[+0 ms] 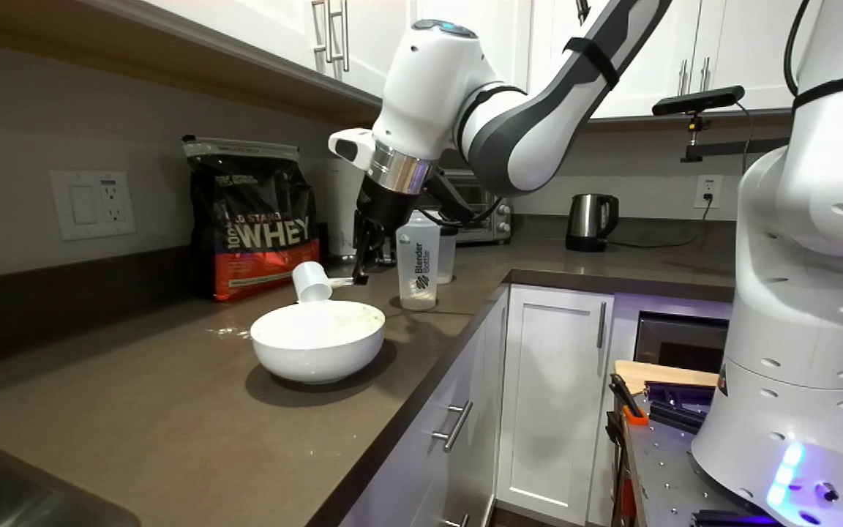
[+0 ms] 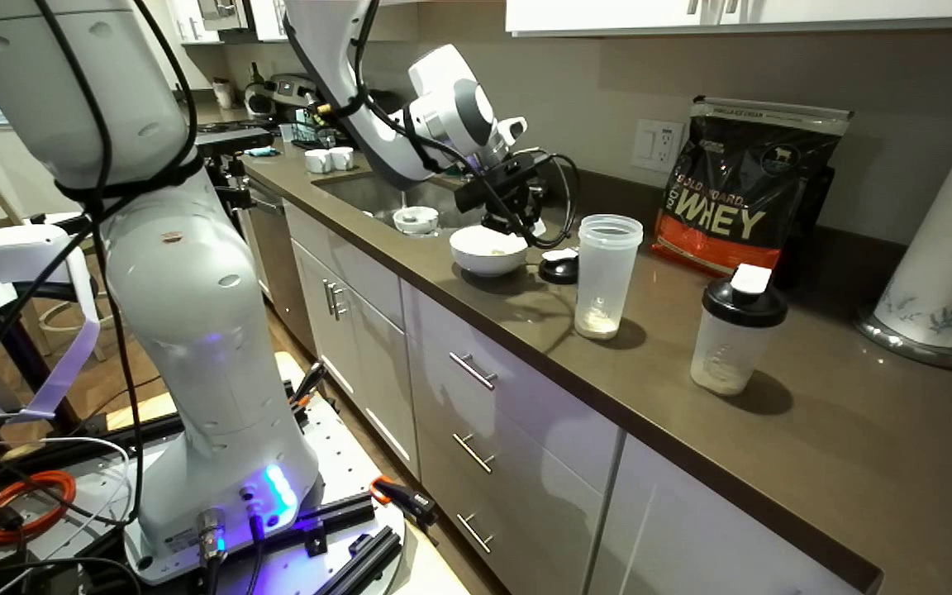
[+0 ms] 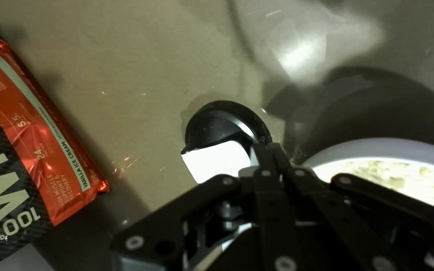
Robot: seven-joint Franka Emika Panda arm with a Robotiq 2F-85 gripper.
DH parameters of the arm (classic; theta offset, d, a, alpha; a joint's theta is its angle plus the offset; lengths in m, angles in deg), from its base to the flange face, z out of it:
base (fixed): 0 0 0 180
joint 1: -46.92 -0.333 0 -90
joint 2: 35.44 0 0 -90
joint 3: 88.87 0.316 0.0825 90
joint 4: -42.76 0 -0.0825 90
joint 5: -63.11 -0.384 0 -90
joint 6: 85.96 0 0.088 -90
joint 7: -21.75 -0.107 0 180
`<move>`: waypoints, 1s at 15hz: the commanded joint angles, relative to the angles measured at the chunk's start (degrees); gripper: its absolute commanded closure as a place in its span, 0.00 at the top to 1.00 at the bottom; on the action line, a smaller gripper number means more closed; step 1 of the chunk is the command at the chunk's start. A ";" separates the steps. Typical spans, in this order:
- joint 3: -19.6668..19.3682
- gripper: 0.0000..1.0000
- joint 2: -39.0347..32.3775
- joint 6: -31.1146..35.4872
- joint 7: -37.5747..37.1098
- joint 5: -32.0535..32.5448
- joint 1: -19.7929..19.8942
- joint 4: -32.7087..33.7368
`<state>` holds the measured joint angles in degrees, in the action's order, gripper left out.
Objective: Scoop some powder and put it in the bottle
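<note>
The pale powder (image 1: 354, 316) lies in a white bowl (image 1: 317, 355) on the counter; it also shows in the wrist view (image 3: 396, 178). My gripper (image 1: 360, 279) is shut on the handle of a white scoop (image 1: 312, 282). The scoop's cup is tilted just above the bowl's far rim. Its contents cannot be seen. In the wrist view my fingertips (image 3: 268, 146) are close together beside the bowl and hide the scoop. The clear bottle (image 2: 606, 277) stands upright and lidless beside the bowl in both exterior views (image 1: 418, 256), with some whitish powder at its bottom.
A black lid with a white flap (image 3: 222, 124) lies by the bowl. The WHEY bag (image 1: 253, 219) stands against the wall. A second bottle with a black lid (image 2: 732, 343) and a paper towel roll (image 2: 951, 248) stand farther along. A kettle (image 1: 588, 219) is at the back.
</note>
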<state>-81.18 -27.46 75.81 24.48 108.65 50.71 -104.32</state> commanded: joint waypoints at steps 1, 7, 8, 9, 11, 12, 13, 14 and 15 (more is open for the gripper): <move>0.36 0.01 -1.63 0.02 -2.57 3.02 0.91 1.48; 0.27 0.01 -2.36 -0.63 -4.03 6.12 0.86 2.59; 0.18 0.01 -2.44 -0.69 -4.00 6.35 0.81 2.71; 0.01 0.01 -2.50 -0.59 -3.47 5.95 0.65 2.71; -0.39 0.01 -2.60 -0.13 -2.19 4.27 0.32 2.59; -0.79 0.01 -2.74 0.42 -0.24 1.65 -0.18 2.28; -1.03 0.01 -2.71 0.69 0.91 -0.26 -0.50 2.05; -2.74 0.01 -2.53 0.56 2.19 -2.38 -2.44 1.86; -2.99 0.01 -2.26 0.60 3.57 -4.45 -2.90 1.61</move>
<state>-82.05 -29.43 75.84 23.49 109.40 50.09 -102.68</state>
